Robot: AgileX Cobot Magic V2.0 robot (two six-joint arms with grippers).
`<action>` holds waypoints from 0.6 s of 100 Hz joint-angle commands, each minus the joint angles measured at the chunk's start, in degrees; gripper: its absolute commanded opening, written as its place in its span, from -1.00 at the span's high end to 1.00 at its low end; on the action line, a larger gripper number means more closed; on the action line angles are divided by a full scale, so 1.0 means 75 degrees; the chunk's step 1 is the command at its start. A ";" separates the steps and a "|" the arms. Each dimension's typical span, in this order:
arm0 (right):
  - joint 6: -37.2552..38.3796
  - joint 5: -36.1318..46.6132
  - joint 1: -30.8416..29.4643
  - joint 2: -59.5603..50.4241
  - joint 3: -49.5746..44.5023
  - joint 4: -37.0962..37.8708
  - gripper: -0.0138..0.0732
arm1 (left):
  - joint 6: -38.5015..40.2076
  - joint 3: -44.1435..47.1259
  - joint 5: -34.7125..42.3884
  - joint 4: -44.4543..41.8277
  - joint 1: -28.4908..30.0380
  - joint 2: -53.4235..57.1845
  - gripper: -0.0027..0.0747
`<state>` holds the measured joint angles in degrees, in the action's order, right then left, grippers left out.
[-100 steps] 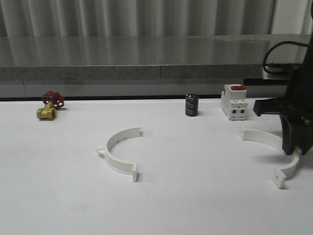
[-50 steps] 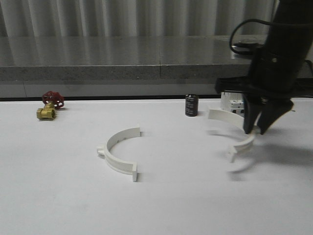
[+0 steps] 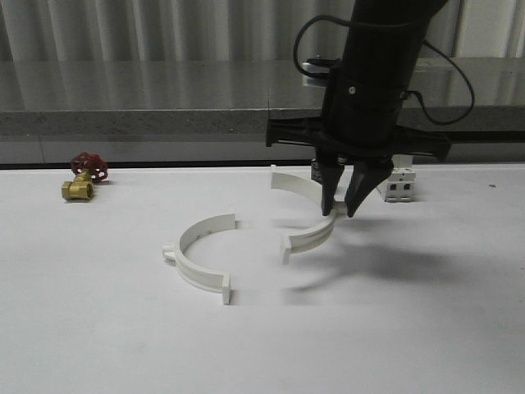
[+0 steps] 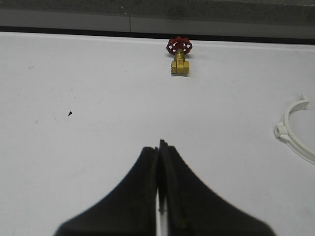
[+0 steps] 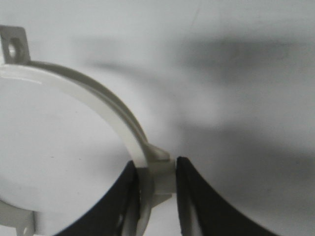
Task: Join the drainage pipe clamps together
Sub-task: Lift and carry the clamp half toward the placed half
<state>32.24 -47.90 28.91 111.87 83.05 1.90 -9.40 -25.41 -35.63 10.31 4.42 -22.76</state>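
Above mid-table, the right gripper (image 3: 343, 209) is gripping one half-ring (image 3: 305, 215) at its mid-arc, open side facing left toward the other half-ring (image 3: 199, 255) lying just beside it on the table (image 3: 98, 328).

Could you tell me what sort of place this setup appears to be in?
Probably a lab or workshop test bench: a plain white table, plumbing and electrical parts such as a brass valve and a switch block, and a grey corrugated wall behind.

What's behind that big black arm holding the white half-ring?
Behind the right hand, a white switch block peeks out beside it, only its top partly covered. The held clamp half hangs in front. A small black cylinder behind the arm is partly hidden.
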 commanded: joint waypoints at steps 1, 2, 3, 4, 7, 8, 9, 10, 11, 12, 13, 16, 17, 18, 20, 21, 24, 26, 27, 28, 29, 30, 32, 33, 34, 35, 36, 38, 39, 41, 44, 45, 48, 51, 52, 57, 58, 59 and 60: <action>0.0248 0.0005 0.0132 -0.0245 0.0360 0.0261 0.35 | 0.0012 -0.0202 0.0517 0.0158 -0.0024 -0.0051 0.99; 0.0277 -0.0002 0.0152 -0.0231 0.0374 0.0292 0.35 | 0.0012 -0.0202 0.0517 0.0158 -0.0024 -0.0051 0.99; 0.0324 -0.0013 0.0163 -0.0217 0.0380 0.0309 0.35 | 0.0012 -0.0202 0.0517 0.0158 -0.0024 -0.0051 0.99; 0.0352 -0.0013 0.0182 -0.0213 0.0390 0.0327 0.35 | 0.0012 -0.0202 0.0517 0.0158 -0.0024 -0.0051 0.99; 0.0427 -0.0042 0.0206 -0.0175 0.0408 0.0375 0.35 | 0.0012 -0.0202 0.0517 0.0158 -0.0024 -0.0051 0.99; 0.0454 -0.0054 0.0207 -0.0167 0.0414 0.0376 0.35 | 0.0012 -0.0202 0.0517 0.0158 -0.0024 -0.0051 0.99; 0.0466 -0.0064 0.0225 -0.0167 0.0428 0.0389 0.35 | 0.0012 -0.0202 0.0517 0.0158 -0.0024 -0.0051 0.99; 0.0488 -0.0086 0.0233 -0.0156 0.0432 0.0396 0.35 | 0.0012 -0.0202 0.0517 0.0158 -0.0024 -0.0051 0.99; 0.0499 -0.0095 0.0250 -0.0148 0.0431 0.0396 0.35 | 0.0012 -0.0202 0.0517 0.0158 -0.0024 -0.0051 0.99; 0.0506 -0.0103 0.0258 -0.0137 0.0433 0.0414 0.35 | 0.0012 -0.0202 0.0517 0.0158 -0.0024 -0.0051 0.99; 0.0516 -0.0102 0.0267 -0.0140 0.0433 0.0414 0.35 | 0.0012 -0.0202 0.0517 0.0158 -0.0024 -0.0051 0.99; 0.0554 -0.0102 0.0280 -0.0140 0.0433 0.0414 0.35 | 0.0012 -0.0202 0.0517 0.0158 -0.0024 -0.0051 0.99; 0.0572 -0.0102 0.0294 -0.0140 0.0433 0.0427 0.35 | 0.0012 -0.0202 0.0517 0.0158 -0.0024 -0.0051 0.99; 0.0574 -0.0102 0.0307 -0.0140 0.0433 0.0424 0.35 | 0.0012 -0.0202 0.0517 0.0158 -0.0024 -0.0051 0.99; 0.0610 -0.0102 0.0315 -0.0140 0.0433 0.0430 0.35 | 0.0012 -0.0202 0.0517 0.0158 -0.0024 -0.0051 0.99; 0.0618 -0.0102 0.0325 -0.0140 0.0433 0.0430 0.35 | 0.0012 -0.0202 0.0517 0.0158 -0.0024 -0.0051 0.99; 0.0644 -0.0102 0.0342 -0.0140 0.0440 0.0430 0.35 | 0.0012 -0.0202 0.0517 0.0158 -0.0024 -0.0051 0.99; 0.0644 -0.0102 0.0352 -0.0140 0.0440 0.0430 0.35 | 0.0012 -0.0202 0.0517 0.0158 -0.0024 -0.0051 0.99; 0.0655 -0.0102 0.0352 -0.0140 0.0440 0.0430 0.35 | 0.0012 -0.0202 0.0517 0.0158 -0.0024 -0.0051 0.99; 0.0664 -0.0102 0.0370 -0.0140 0.0447 0.0430 0.35 | 0.0012 -0.0202 0.0517 0.0158 -0.0024 -0.0051 0.99; 0.0686 -0.0102 0.0370 -0.0140 0.0447 0.0430 0.35 | 0.0012 -0.0202 0.0517 0.0158 -0.0024 -0.0051 0.99; 0.0700 -0.0102 0.0382 -0.0140 0.0447 0.0430 0.35 | 0.0012 -0.0202 0.0517 0.0158 -0.0024 -0.0051 0.99; 0.0714 -0.0102 0.0393 -0.0140 0.0447 0.0430 0.35 | 0.0012 -0.0202 0.0517 0.0158 -0.0024 -0.0051 0.99; 0.0731 -0.0095 0.0403 -0.0140 0.0447 0.0430 0.35 | 0.0012 -0.0202 0.0517 0.0158 -0.0024 -0.0051 0.99; 0.0761 -0.0095 0.0415 -0.0140 0.0447 0.0430 0.35 | 0.0012 -0.0202 0.0517 0.0158 -0.0024 -0.0051 0.99; 0.0761 -0.0095 0.0417 -0.0140 0.0447 0.0430 0.35 | 0.0012 -0.0202 0.0517 0.0158 -0.0024 -0.0051 0.99; 0.0788 -0.0084 0.0426 -0.0140 0.0447 0.0439 0.35 | 0.0012 -0.0202 0.0517 0.0158 -0.0024 -0.0051 0.99; 0.0814 -0.0071 0.0444 -0.0140 0.0447 0.0447 0.35 | 0.0012 -0.0202 0.0517 0.0158 -0.0024 -0.0051 0.99; 0.0832 -0.0065 0.0455 -0.0140 0.0447 0.0447 0.35 | 0.0012 -0.0202 0.0517 0.0158 -0.0024 -0.0051 0.99; 0.0859 -0.0058 0.0462 -0.0140 0.0447 0.0456 0.35 | 0.0012 -0.0202 0.0517 0.0158 -0.0024 -0.0051 0.99; 0.0913 -0.0032 0.0479 -0.0140 0.0447 0.0473 0.35 | 0.0012 -0.0202 0.0517 0.0158 -0.0024 -0.0051 0.99; 0.0921 -0.0022 0.0479 -0.0140 0.0447 0.0473 0.35 | 0.0012 -0.0202 0.0517 0.0158 -0.0024 -0.0051 0.99; 0.0953 -0.0002 0.0481 -0.0140 0.0447 0.0481 0.35 | 0.0012 -0.0202 0.0517 0.0158 -0.0024 -0.0051 0.99; 0.0953 -0.0001 0.0481 -0.0140 0.0447 0.0481 0.35 | 0.0012 -0.0202 0.0517 0.0158 -0.0024 -0.0051 0.99; 0.0953 -0.0001 0.0481 -0.0140 0.0447 0.0481 0.35 | 0.0012 -0.0202 0.0517 0.0158 -0.0024 -0.0051 0.99; 0.0968 -0.0001 0.0481 -0.0133 0.0447 0.0481 0.35 | 0.0012 -0.0202 0.0517 0.0158 -0.0024 -0.0051 0.99; 0.0968 -0.0001 0.0481 -0.0133 0.0447 0.0481 0.35 | 0.0012 -0.0202 0.0517 0.0158 -0.0024 -0.0051 0.99; 0.0969 -0.0001 0.0481 -0.0124 0.0447 0.0481 0.35 | 0.0012 -0.0202 0.0517 0.0158 -0.0024 -0.0051 0.99; 0.0978 -0.0001 0.0481 -0.0124 0.0447 0.0481 0.35 | 0.0012 -0.0202 0.0517 0.0158 -0.0024 -0.0051 0.99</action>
<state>39.16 -49.17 32.57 113.83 84.64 4.27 -9.40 -25.41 -35.63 10.31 4.42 -22.76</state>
